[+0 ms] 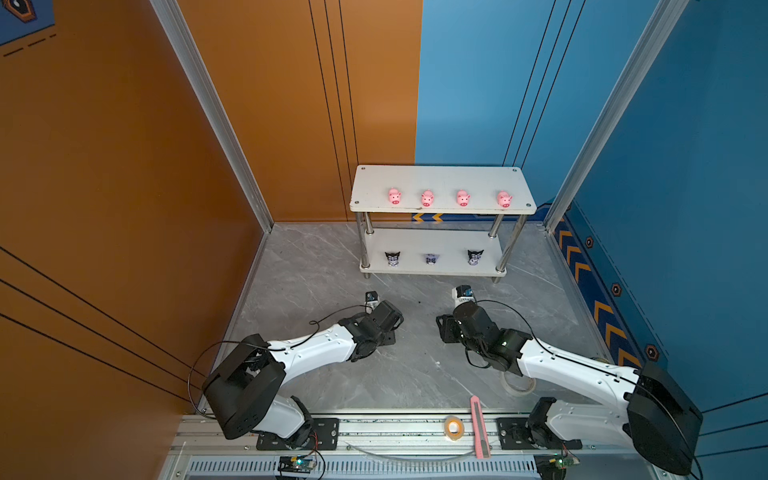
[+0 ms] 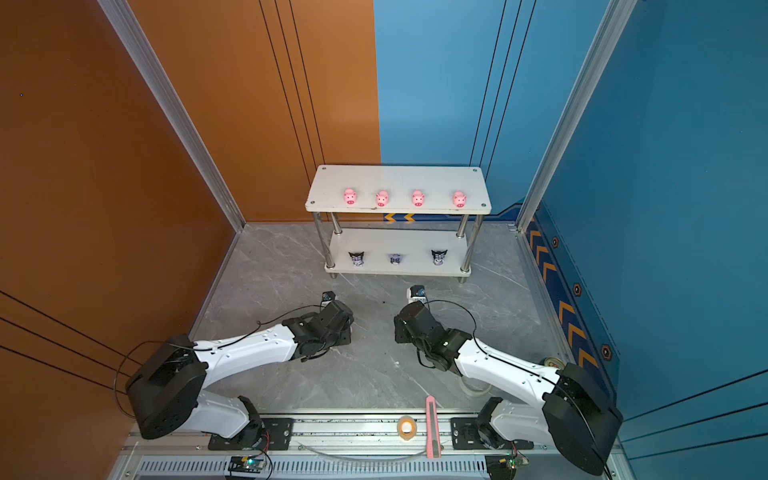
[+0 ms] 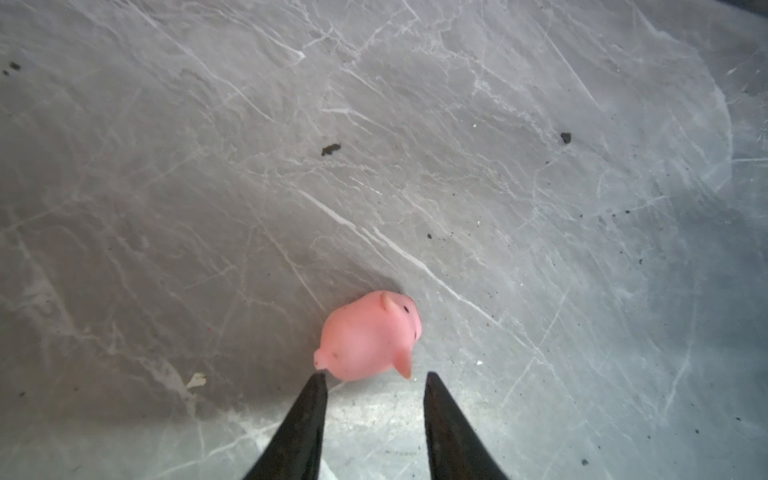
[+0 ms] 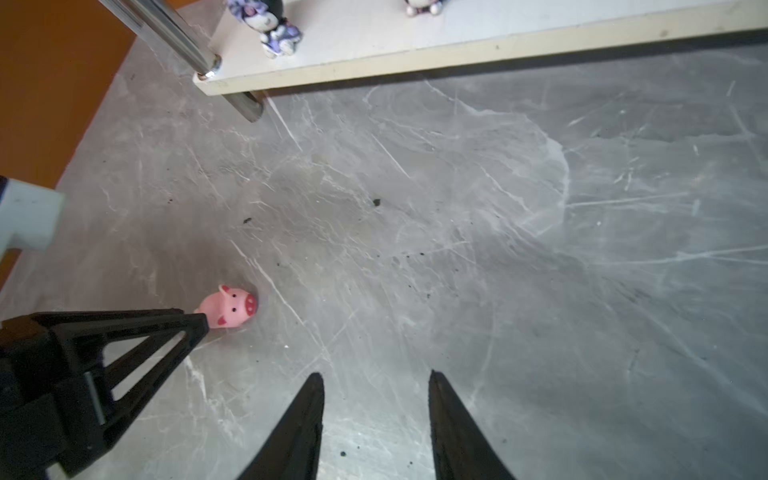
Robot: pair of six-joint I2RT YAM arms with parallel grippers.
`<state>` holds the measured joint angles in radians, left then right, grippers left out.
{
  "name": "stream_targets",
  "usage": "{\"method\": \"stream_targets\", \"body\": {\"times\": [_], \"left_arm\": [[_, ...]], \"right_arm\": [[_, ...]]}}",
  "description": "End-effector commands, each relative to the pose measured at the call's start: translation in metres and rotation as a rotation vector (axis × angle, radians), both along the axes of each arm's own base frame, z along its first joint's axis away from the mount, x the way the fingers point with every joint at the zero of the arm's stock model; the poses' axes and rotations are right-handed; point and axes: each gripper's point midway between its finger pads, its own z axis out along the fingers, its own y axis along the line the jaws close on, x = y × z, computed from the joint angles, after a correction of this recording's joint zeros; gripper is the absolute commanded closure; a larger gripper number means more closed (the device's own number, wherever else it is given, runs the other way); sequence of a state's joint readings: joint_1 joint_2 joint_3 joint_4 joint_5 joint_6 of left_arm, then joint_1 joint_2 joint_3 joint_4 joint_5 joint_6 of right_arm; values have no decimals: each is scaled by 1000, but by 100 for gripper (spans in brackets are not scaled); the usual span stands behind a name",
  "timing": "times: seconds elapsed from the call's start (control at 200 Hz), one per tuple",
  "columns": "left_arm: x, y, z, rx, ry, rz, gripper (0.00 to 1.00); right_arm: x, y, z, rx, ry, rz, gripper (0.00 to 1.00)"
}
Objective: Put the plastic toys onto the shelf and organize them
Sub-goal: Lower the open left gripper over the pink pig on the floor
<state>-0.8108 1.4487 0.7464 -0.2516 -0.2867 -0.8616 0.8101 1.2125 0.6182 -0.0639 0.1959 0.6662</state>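
Pink pig figure (image 3: 368,336), loose on the grey counter (image 3: 498,166) just beyond the tips of the left hand (image 3: 375,374), narrowly parted and empty; right hand (image 4: 375,372) parted, empty; risk: closing short could squirt the rounded toy away.

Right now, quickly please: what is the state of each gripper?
Left gripper: open, holding nothing; the pink pig lies on the floor at its tips.
Right gripper: open, empty.
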Motion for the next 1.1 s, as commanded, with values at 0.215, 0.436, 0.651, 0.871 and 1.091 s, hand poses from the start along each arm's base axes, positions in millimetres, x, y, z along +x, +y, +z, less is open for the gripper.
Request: {"method": "stream_targets", "body": {"times": [0.215,0.436,0.651,0.871,1.091], "left_arm": [[-12,9,12,26,-25,12,75],[-20,19,-7,56,15,36,83],[-13,20,-17,62,38,47,83],[2,20,-23,61,54,54,83],[23,32,-17,93,39,75,83]], "right_arm": [[-2,-2,-18,-49,38,27,59],[-3,-3,-21,-64,40,33,60],[-2,-4,-21,-72,34,32,60],[-1,-4,-27,-79,45,30,61],[4,-3,-27,-83,44,29,60]]}}
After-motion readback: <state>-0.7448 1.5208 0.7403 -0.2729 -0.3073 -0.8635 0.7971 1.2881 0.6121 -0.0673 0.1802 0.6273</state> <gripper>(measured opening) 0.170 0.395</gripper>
